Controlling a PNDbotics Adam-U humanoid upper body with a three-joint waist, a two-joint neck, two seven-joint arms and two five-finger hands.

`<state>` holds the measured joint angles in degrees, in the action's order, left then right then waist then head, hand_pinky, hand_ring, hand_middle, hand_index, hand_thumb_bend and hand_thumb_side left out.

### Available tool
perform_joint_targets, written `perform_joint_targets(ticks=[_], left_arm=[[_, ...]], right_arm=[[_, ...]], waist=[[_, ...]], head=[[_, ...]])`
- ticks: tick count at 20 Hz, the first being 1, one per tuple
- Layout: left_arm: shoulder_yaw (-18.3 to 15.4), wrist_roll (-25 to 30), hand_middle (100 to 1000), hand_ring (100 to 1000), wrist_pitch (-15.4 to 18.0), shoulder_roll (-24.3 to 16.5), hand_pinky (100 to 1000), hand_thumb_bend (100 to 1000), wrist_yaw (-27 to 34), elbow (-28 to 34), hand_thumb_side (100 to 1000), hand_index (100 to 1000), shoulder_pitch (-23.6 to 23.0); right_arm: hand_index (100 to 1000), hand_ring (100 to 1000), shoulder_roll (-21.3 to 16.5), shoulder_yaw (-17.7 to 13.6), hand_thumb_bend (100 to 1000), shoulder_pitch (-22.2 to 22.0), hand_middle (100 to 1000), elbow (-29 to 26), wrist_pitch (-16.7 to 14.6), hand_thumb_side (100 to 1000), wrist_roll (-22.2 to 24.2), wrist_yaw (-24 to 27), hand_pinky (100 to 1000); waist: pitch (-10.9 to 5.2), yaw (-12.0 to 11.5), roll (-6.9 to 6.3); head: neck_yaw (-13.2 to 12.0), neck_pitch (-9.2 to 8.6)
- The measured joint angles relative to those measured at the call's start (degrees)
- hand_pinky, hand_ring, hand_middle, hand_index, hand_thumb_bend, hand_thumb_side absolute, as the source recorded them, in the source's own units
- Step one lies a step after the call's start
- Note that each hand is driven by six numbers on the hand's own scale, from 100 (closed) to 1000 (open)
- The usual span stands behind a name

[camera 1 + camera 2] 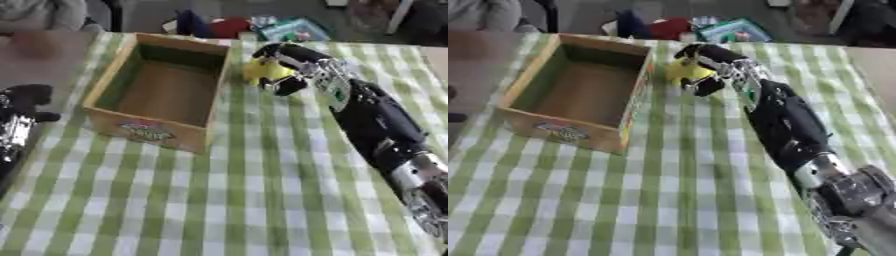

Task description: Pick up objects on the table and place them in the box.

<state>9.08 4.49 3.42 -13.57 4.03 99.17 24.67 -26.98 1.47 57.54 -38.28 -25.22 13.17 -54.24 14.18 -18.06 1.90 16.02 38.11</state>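
An open wooden box [160, 89] with a colourful label on its front stands at the back left of the green checked table; nothing shows inside it. Just right of the box, my right hand [290, 64] has its fingers and thumb open around a yellow object [263, 71] at table level. The black right arm runs back to the lower right corner. My left hand [26, 98] shows at the left edge, beside the box's near left corner, and its fingers are hard to make out.
Beyond the table's far edge lie a blue item, a red item [229, 26] and a teal packet [293, 29]. The green and white checked cloth [219, 200] spreads toward me.
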Motion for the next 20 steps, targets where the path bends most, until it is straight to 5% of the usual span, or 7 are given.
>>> perform_joint_targets(ticks=[3,11,15,16,17,20], left_arm=[[0.0,0.0,724,866,0.0,0.01,701,100,0.0,0.0,566,652,0.03],[0.0,0.0,724,866,0.0,0.02,700,100,0.0,0.0,567,652,0.04],[0.0,-0.01,724,866,-0.01,0.02,700,100,0.0,0.0,568,651,0.04],[0.0,-0.01,724,866,-0.01,0.02,700,100,0.0,0.0,563,651,0.04],[0.0,-0.02,724,866,-0.02,0.03,700,100,0.0,0.0,568,651,0.04],[0.0,-0.06,724,866,-0.06,0.04,699,100,0.0,0.0,566,651,0.04]], right_arm=[[914,808,0.0,0.0,100,-0.01,826,0.42,0.61,264,-0.83,-2.21,726],[734,370,0.05,-0.09,100,-0.18,522,1.14,1.53,239,-4.98,-5.59,286],[638,249,0.06,-0.38,100,-0.64,423,1.06,1.29,213,-8.32,-5.69,174],[615,230,0.06,-0.46,100,-0.67,400,0.85,1.29,306,-9.26,-5.64,157],[605,219,0.05,-0.6,100,-0.78,386,0.52,1.29,206,-10.22,-5.46,149],[576,194,-0.04,-0.75,100,-0.98,357,-1.19,1.3,199,-13.32,-4.51,124]], waist=[[0.13,-0.07,0.0],[0.3,-0.06,-0.01],[0.31,0.23,-0.07],[0.31,0.41,-0.09],[0.31,0.53,-0.12],[0.31,0.89,-0.17]], head=[[0.07,-0.21],[0.27,-0.43],[0.27,-0.44],[0.27,-0.44],[0.27,-0.44],[0.27,-0.44]])
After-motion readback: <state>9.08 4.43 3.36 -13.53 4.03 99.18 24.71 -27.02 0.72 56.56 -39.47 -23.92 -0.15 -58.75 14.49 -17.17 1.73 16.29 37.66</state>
